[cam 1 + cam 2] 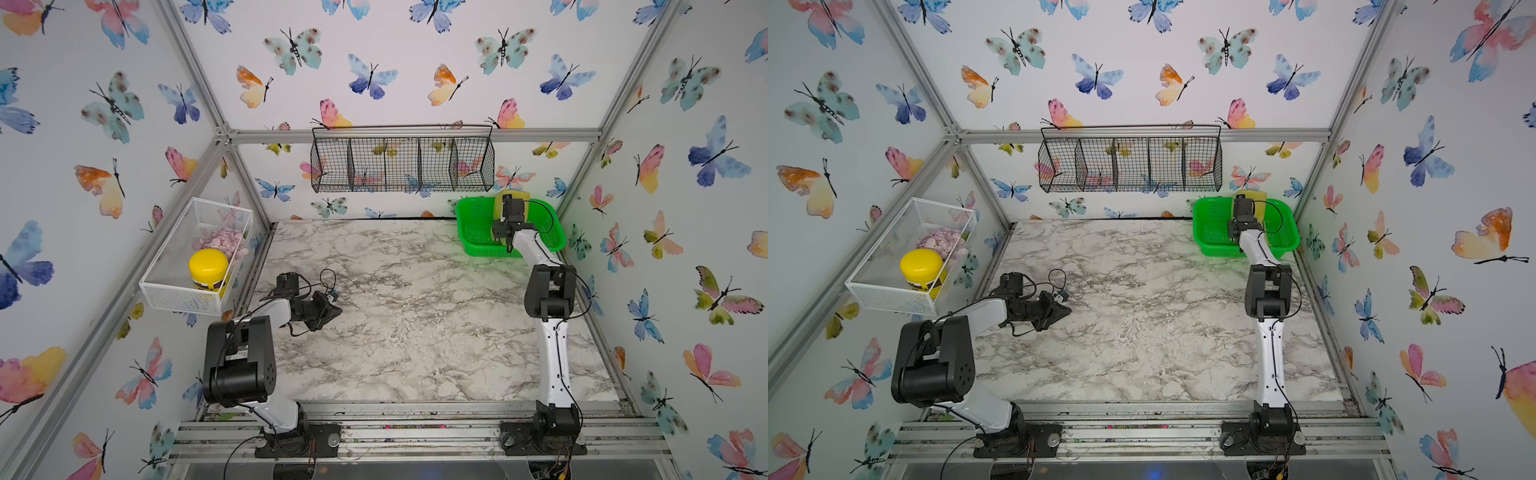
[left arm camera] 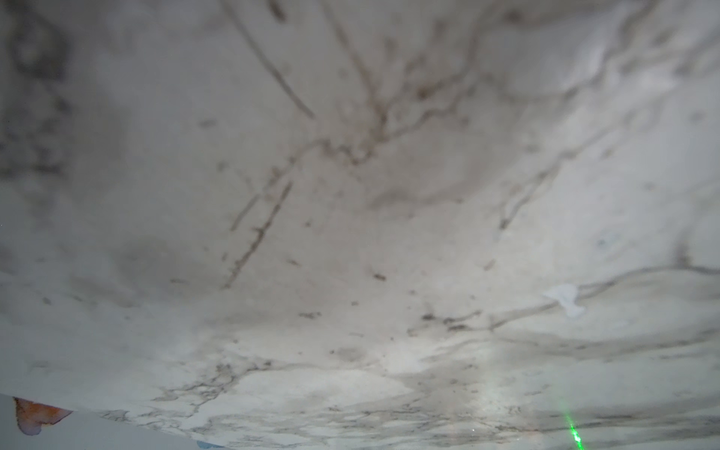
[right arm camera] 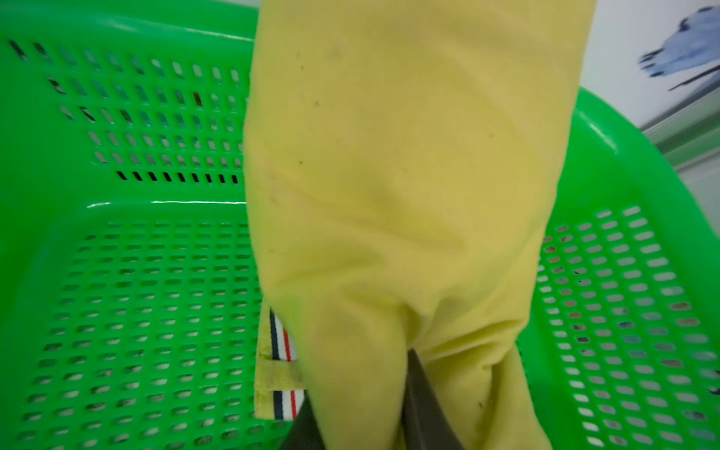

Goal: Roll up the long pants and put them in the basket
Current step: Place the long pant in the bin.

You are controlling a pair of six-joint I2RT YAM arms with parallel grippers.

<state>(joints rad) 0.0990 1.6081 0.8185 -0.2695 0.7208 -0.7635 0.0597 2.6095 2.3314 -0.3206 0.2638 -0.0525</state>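
Marble tabletop (image 1: 415,316) lies under the clenched left pincer (image 1: 337,310); right pincer (image 3: 362,409) clamps long pants (image 3: 409,175) over basket (image 3: 46,187).

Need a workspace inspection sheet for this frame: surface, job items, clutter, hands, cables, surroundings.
Surface: marble table, no spills seen.
Job's things: long pants over the green basket in the far right corner, not on the table.
Clutter: nothing seen.
Hands: right hand shut on the long pants; left hand shut, holding nothing, low over the table.
Cables: left-arm cable and right-arm cable in loose loops.
Surroundings: white mesh basket with a yellow-lidded jar on the left wall; black wire basket on the back wall.
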